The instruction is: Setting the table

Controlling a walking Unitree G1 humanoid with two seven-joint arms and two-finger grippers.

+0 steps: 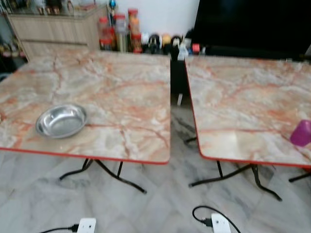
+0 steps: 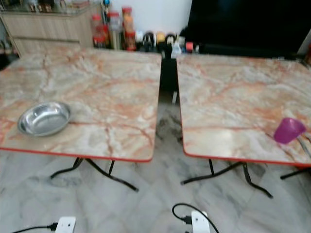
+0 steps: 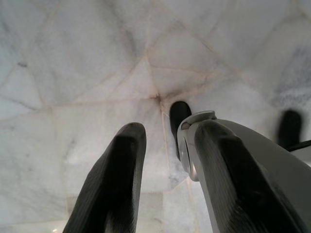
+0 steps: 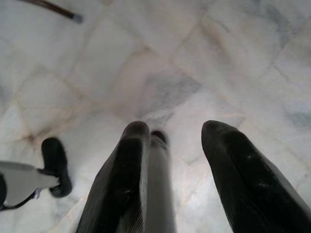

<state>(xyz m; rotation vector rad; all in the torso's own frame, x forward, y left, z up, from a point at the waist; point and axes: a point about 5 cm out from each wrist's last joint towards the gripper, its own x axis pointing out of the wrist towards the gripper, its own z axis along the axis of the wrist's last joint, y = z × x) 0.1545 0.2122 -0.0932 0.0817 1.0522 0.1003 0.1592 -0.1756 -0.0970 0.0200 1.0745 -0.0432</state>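
Steel bowl (image 1: 61, 120) and purple cup (image 2: 288, 130) sit on separate tables; both grippers (image 3: 165, 179) (image 4: 177, 179) hang apart, empty. Approach stage; next, reach.

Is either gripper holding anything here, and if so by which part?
Nothing is held. The left gripper and right gripper both hang open over the floor, nothing between their fingers. The bowl and purple cup sit untouched on the tables.

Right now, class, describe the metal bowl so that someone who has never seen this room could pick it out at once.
Two marble-patterned tables with red edges stand side by side with a gap between them. On the left table, near its front edge and towards its left side, sits the bowl. It is shallow, round, shiny steel and empty, unlike the purple cup on the right table.
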